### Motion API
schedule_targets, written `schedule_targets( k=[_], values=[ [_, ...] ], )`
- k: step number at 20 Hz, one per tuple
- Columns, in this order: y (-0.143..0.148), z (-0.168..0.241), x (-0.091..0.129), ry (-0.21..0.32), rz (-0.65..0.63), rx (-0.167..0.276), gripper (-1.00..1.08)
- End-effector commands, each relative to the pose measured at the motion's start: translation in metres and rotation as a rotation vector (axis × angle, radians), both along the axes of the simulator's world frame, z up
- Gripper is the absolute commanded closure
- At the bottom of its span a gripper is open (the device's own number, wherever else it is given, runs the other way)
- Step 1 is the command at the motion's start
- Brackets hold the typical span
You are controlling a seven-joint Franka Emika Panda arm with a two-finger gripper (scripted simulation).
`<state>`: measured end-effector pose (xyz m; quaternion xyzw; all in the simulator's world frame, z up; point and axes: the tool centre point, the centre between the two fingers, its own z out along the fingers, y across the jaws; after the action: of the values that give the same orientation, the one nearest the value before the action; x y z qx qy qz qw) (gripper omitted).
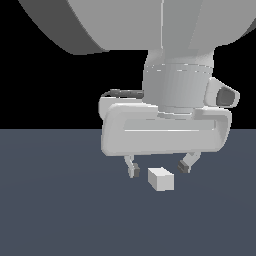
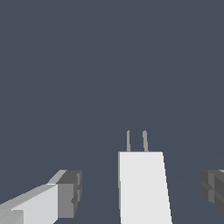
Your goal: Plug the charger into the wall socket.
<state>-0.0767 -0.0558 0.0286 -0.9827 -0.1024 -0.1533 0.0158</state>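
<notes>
Seen in the exterior view, from its left to its right: one dark-tipped finger hanging below the pale hand body, then the charger (image 1: pixel 161 179), a small off-white block resting on the dark slate worktop (image 1: pixel 55 215), then the second finger. Fingers (image 1: pixel 134 170) spread well apart, clamped on nothing, with the gripper (image 1: pixel 158 169) hovering close over the block. Block sitting between the two tips and slightly toward the camera from them, touching neither. Whether the tips reach down to the block's level: cannot tell from this angle. Large grey arm link filling the upper part of that view, black background behind.

In the wrist view, in the same order: a pale finger with a dark grey pad (image 2: pixel 70 193), then the charger (image 2: pixel 143 187) with two thin grey prongs (image 2: pixel 136 141) sticking out of its far end, then the other dark pad at the frame's edge. Clear gaps of worktop (image 2: pixel 109 65) on both sides of the block. Wall socket not seen in either view.
</notes>
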Motion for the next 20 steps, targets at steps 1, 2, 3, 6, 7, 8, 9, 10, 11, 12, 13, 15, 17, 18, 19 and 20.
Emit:
schedule_targets(
  k=[1,2,3,6,7,8,9,10,11,12,13,15,17,18,19,20],
  values=[
    [0.0000,-0.0088,0.0001,-0.001,0.001,0.000,-0.92],
    [-0.0001,-0.0114,0.0001,-0.001,0.001,0.000,-0.92],
    [-0.0002,-0.0135,0.0002,-0.001,0.001,0.000,-0.92],
    [-0.0001,-0.0167,0.0003,-0.001,0.001,0.000,-0.92],
    [-0.0001,-0.0169,0.0003,-0.001,0.001,0.000,-0.92],
    [-0.0001,-0.0169,0.0003,-0.001,0.001,0.000,1.08],
    [-0.0001,-0.0169,0.0003,-0.001,0.001,0.000,1.08],
    [-0.0001,-0.0169,0.0003,-0.001,0.001,0.000,1.08],
    [-0.0001,-0.0169,0.0003,-0.001,0.001,0.000,1.08],
    [-0.0001,-0.0169,0.0003,-0.001,0.001,0.000,1.08],
    [-0.0001,-0.0169,0.0003,-0.001,0.001,0.000,1.08],
    [-0.0001,-0.0169,0.0003,-0.001,0.001,0.000,1.08],
    [-0.0001,-0.0169,0.0003,-0.001,0.001,0.000,1.08],
    [-0.0001,-0.0168,0.0003,-0.001,0.001,0.000,1.08],
    [-0.0002,-0.0165,0.0004,-0.002,0.001,0.000,1.08],
    [-0.0001,-0.0160,0.0011,-0.002,0.000,0.000,1.08]
  ],
)
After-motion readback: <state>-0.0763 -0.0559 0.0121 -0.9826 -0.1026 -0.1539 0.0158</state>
